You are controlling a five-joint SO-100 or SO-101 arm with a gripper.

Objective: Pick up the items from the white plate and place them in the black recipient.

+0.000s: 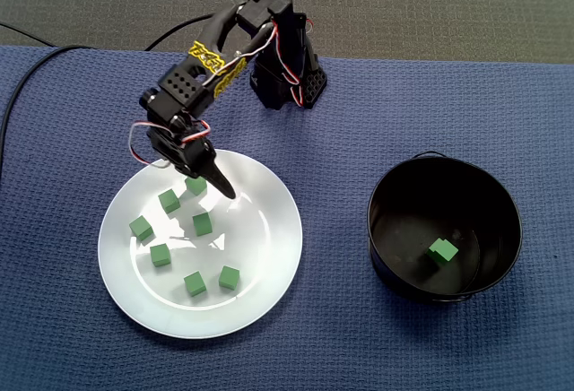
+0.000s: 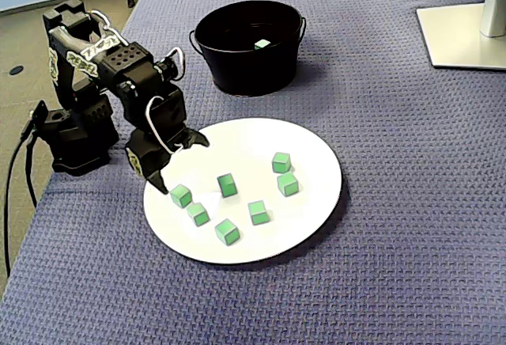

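Pincer [image 2: 184, 165], spread open, points down over a green cube [image 2: 181, 195] (no long axis) on the white plate [image 2: 312, 210].

Arm folded forward, gripper low with jaws apart

The black arm [image 2: 118, 60] rises from its base [image 2: 75, 135], bends at the elbow and slopes down to the wrist. The gripper [image 2: 182, 163] points downward. Its jaws are spread wide in a fixed view, one finger [image 2: 160, 180] aimed straight down and the other angled outward. Nothing sits between them. Red and white wires loop beside the wrist.
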